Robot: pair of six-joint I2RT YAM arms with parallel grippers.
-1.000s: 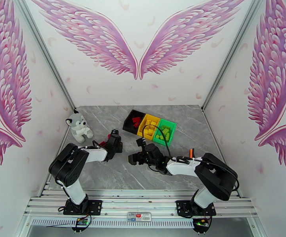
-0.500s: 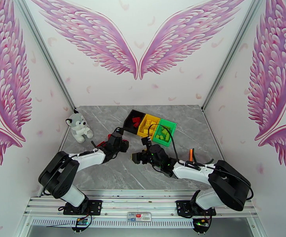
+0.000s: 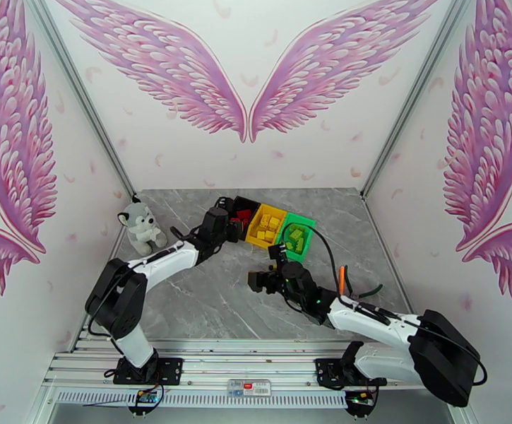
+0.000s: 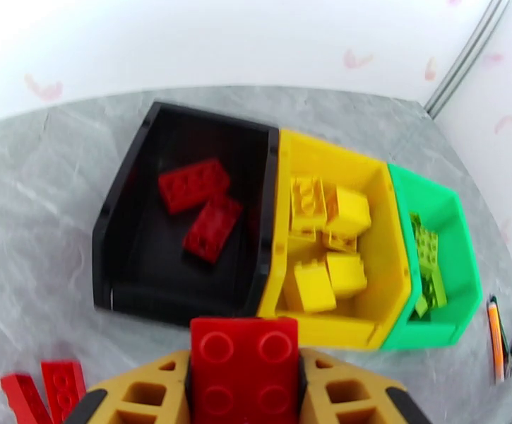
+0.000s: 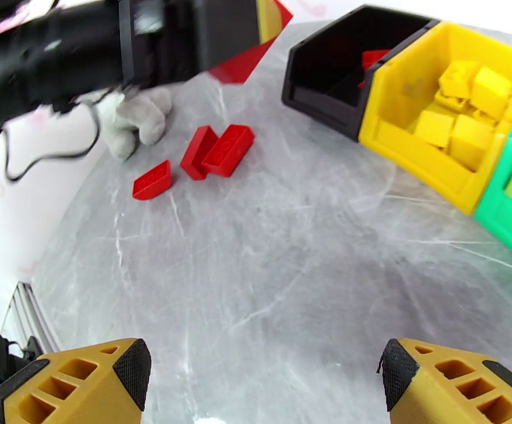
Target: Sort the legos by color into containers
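Left gripper clamps red brick short of black bin at 11 o'clock, so an early drop lands outside or in yellow bin; right gripper gapes empty.

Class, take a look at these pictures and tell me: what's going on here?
Two robot arms are sorting lego bricks by colour. The left gripper is shut on a red brick, held near the black bin, which has two other red bricks in it. The right gripper hangs open over the table. The yellow bin and green bin hold bricks of their own colours. Three loose red bricks lie on the table.
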